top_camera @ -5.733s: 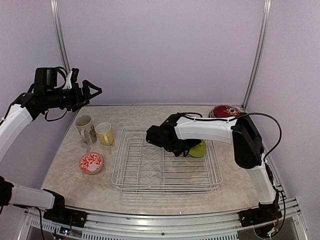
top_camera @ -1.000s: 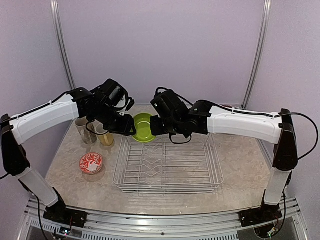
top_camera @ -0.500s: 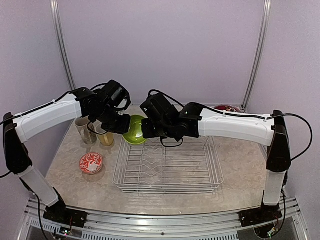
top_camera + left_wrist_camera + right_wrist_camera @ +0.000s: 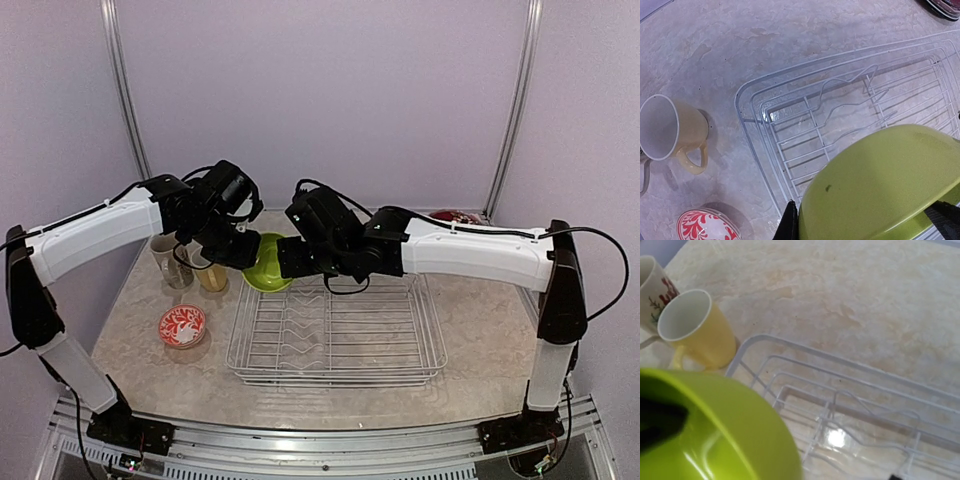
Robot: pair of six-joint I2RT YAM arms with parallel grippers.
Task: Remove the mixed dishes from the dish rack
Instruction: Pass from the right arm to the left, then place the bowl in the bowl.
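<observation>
My left tool point(image 4: 246, 258) is clenched on the lime-green bowl point(image 4: 266, 270), holding it above the dish rack's point(image 4: 336, 379) far-left corner. My right tool point(image 4: 290, 262) is just beside it; I cannot tell its grip.

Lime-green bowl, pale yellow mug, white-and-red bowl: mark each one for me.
lime-green bowl point(image 4: 885, 185), left wrist view, on its outer wall.
pale yellow mug point(image 4: 720, 342), right wrist view, on its yellow side.
white-and-red bowl point(image 4: 182, 326), top external view, on its patterned inside.
</observation>
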